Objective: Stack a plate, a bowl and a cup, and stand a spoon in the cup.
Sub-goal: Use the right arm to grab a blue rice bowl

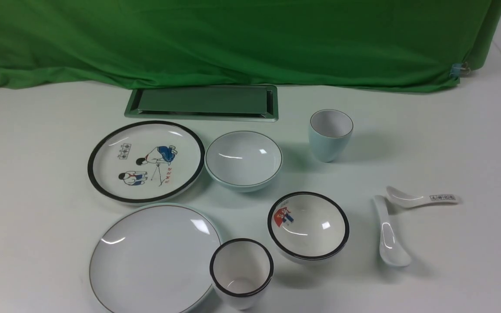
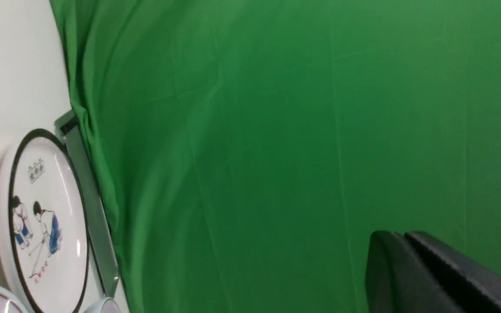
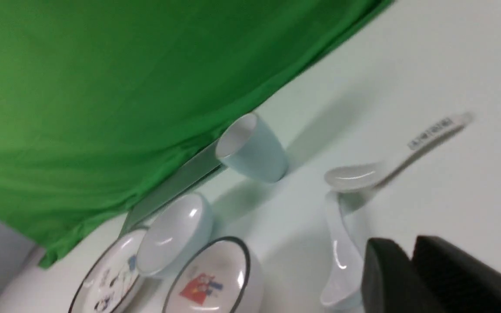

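Nothing was stacked: the plate, bowl, cup and spoon stood apart on the tabletop, every step left, left fingers closed, right fingers slightly parted, both empty.

likely a lab or test setup, green cloth backdrop, metal clip on its edge, white tabletop
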You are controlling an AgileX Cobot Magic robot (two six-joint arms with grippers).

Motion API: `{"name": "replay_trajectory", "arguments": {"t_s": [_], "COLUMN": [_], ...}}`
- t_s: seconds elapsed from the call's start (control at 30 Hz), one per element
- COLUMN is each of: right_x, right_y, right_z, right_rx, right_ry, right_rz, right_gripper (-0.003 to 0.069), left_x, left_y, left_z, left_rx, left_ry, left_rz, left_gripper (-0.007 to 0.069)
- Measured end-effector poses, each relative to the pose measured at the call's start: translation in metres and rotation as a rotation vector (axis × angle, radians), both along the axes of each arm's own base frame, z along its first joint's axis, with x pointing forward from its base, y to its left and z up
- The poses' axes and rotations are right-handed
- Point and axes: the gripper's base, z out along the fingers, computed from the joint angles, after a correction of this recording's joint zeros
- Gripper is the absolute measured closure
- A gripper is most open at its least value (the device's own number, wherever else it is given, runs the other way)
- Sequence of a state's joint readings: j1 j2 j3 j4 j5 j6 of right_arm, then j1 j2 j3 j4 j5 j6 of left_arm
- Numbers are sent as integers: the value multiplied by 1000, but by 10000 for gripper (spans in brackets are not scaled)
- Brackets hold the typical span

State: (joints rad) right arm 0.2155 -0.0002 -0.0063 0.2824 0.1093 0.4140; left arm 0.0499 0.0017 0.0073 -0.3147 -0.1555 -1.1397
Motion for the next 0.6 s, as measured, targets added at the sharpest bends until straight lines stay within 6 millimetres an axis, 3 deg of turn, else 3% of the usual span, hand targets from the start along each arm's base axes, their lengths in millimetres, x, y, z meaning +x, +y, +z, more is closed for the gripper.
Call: {"name": "replay_trajectory", "arguments": {"t_s": [0.13, 0.23, 0.27, 0.3, 0.33, 0.43, 0.47, 0.5, 0.57, 0.6], "right_x": [-2, 1, 5, 6, 15, 40, 42, 61, 82, 81], "right_y": [5, 11, 13, 14, 18, 26, 27, 34, 42, 42], "right_z": [31, 58, 72, 75, 95, 128, 130, 147, 161, 160], "right_rx": [-126, -270, -361, -373, -500, -753, -767, -868, -960, -967], "right_ry": [-99, -113, -101, -107, -72, 30, 38, 106, 192, 200], "right_rz": [116, 191, 224, 227, 263, 329, 333, 374, 434, 439], "right_gripper": [645, 646, 646, 646, 646, 646, 646, 646, 644, 644], "left_x": [-1, -7, -10, -10, -10, -3, -1, 7, 20, 22], "left_y": [-2, -8, -8, -8, -6, -6, -7, -11, -16, -17], "left_z": [6, 32, 49, 48, 64, 99, 105, 116, 127, 128], "left_rx": [143, 364, 452, 452, 591, 948, 986, 1126, 1280, 1295], "left_ry": [-44, -16, 14, 33, 123, 323, 330, 458, 605, 620], "left_rz": [3, -21, -20, -27, -26, -107, -125, -231, -365, -379], "left_gripper": [653, 653, 653, 653, 653, 653, 653, 653, 653, 653]}}
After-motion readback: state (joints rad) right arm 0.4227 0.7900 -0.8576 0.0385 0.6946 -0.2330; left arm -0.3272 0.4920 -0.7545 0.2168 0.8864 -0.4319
